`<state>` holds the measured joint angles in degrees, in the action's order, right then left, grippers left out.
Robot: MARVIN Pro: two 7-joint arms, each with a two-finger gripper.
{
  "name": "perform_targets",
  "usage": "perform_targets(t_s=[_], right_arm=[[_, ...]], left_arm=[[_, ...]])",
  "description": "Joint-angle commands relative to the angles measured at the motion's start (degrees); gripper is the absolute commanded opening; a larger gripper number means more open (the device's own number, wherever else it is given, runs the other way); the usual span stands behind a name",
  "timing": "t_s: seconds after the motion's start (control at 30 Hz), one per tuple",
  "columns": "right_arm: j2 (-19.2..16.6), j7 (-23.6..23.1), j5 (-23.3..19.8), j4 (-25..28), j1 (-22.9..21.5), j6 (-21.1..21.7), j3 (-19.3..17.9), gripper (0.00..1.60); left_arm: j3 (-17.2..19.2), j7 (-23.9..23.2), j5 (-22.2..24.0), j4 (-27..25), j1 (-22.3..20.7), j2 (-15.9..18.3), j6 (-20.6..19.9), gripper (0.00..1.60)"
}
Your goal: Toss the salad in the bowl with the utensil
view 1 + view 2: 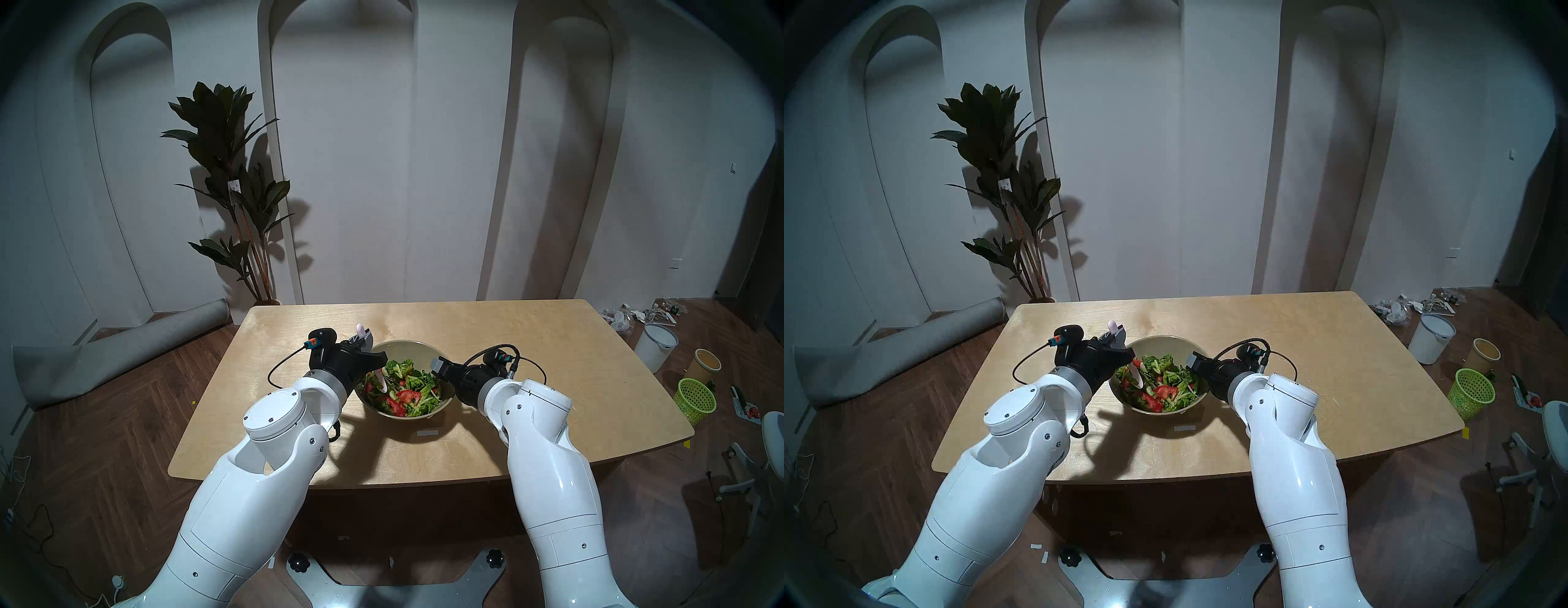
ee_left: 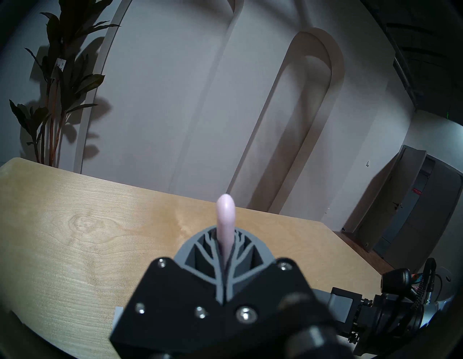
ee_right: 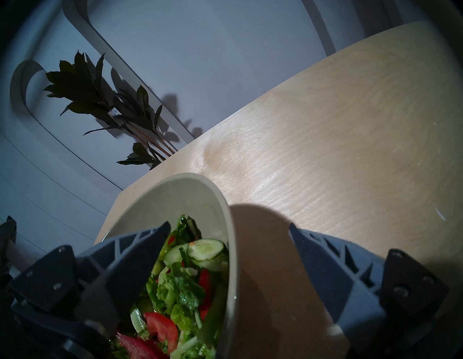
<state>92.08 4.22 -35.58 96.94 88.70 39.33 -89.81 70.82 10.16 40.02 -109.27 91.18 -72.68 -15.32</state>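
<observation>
White arched wall panels and a potted plant [image 1: 233,178] stand behind my pale wooden table [image 1: 530,339]. Near the table's middle sits the bowl [image 1: 418,344], olive-beige, with the salad [image 1: 403,388] heaped inside: green leaves, cucumber slices, red tomato pieces.

My left pincer [image 1: 365,339] hangs over the bowl's rim at about ten o'clock, clamped tight on the spoon [image 1: 381,380]. Its pink handle tip pokes up past the fingers [image 2: 200,253], and the pale head dips into the salad at nine o'clock.

My right pincer [image 3: 229,233] sits at the bowl's three o'clock side, jaws spread wide and gripping nothing. From the wrist view one finger hangs over the salad inside the rim, the other outside the wall, so the rim lies between them; I cannot tell whether either touches it.

On the floor at three o'clock I see a green basket [image 1: 695,400].
</observation>
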Motion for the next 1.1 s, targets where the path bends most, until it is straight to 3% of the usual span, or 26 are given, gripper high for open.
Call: perform_targets(t_s=[0.0, 0.17, 0.47, 0.5, 0.53, 0.6, 0.73, 1.07], right_arm=[[0.1, -1.3, -0.9, 0.3, 0.4, -3.9, 0.2, 1.6], [0.1, -3.0, -1.4, -0.9, 0.9, -8.2, 0.6, 1.6], [0.0, -4.7, -2.2, -2.9, 1.5, -15.5, 1.7, 1.6], [0.1, 2.1, -6.5, 1.8, 1.7, -9.5, 0.7, 1.6], [0.7, -3.9, -7.2, 3.1, -1.8, -10.1, -4.0, 1.6], [-1.4, -4.0, -5.1, 3.5, -4.5, -13.2, -5.2, 1.6], [-1.7, -4.1, -6.5, 5.2, -4.6, -13.7, -6.8, 1.6], [-0.3, -1.2, -12.6, 12.7, -4.0, -6.9, -12.0, 1.6]], left_arm=[[0.5, -0.6, 1.1, -2.0, -0.6, -0.6, 0.2, 0.0], [1.0, -0.4, 2.2, -1.4, -0.4, -2.0, 2.0, 0.0], [0.2, 2.7, -0.3, 1.7, 0.0, -5.3, 8.0, 0.0], [0.1, 2.8, 0.1, 1.8, 0.0, -5.4, 7.7, 0.0], [0.3, 2.2, 1.0, 1.5, -0.1, -4.4, 5.9, 0.0], [0.1, 2.5, 1.0, 1.9, -0.1, -4.4, 6.1, 0.0], [0.0, 3.2, 1.3, 2.1, 0.1, -5.1, 6.4, 0.0], [1.4, 5.2, 3.1, 0.8, 1.8, -7.6, 10.6, 0.0]])
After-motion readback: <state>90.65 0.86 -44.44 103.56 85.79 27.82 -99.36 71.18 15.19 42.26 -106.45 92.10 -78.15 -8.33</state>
